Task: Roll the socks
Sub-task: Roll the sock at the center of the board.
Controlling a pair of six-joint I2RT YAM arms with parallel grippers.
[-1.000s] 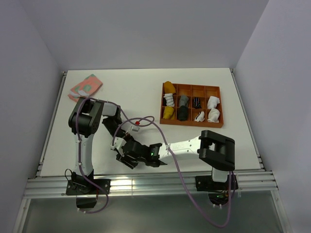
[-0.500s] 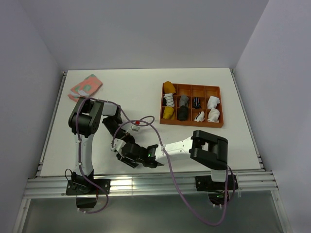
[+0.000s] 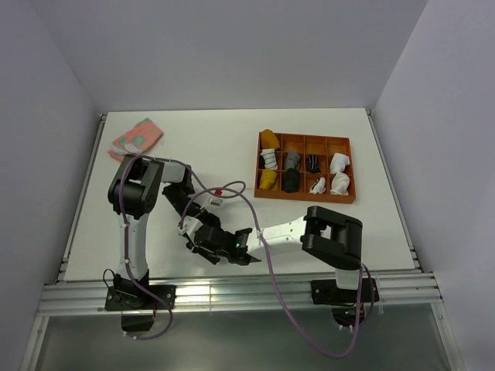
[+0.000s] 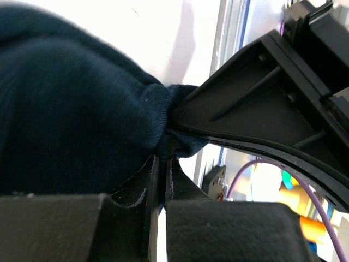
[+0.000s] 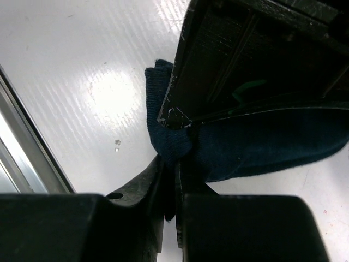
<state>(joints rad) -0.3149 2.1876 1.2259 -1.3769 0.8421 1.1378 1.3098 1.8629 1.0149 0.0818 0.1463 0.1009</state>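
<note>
Both arms are bent in low over the near-left part of the white surface (image 3: 224, 135), their wrists crowded together so tightly that from above the sock between them is hidden. The wrist cameras show it plainly. The navy sock (image 4: 71, 109) lies bunched on the surface, a thick dark mass with one end drawn out into a narrow tail. The left tool (image 4: 162, 161) has its fingers pressed together on that tail, a fold of navy knit caught between them. The right tool (image 5: 170, 164) comes in from the other side and is likewise clamped on the sock's edge, the cloth puckered where it enters the fingers. The two tools sit nearly touching, one finger of each crossing over the other's view.

Well apart, on the right half of the surface, stands an orange tray (image 3: 305, 198) divided into compartments, with white, grey and dark rolls inside. Its left-hand column holds mustard-orange fabric (image 3: 268, 139) with a dark-and-white striped band; whether that is one sock or several I cannot tell. A pink-and-green folded cloth (image 3: 136, 137) rests at the far left corner.
</note>
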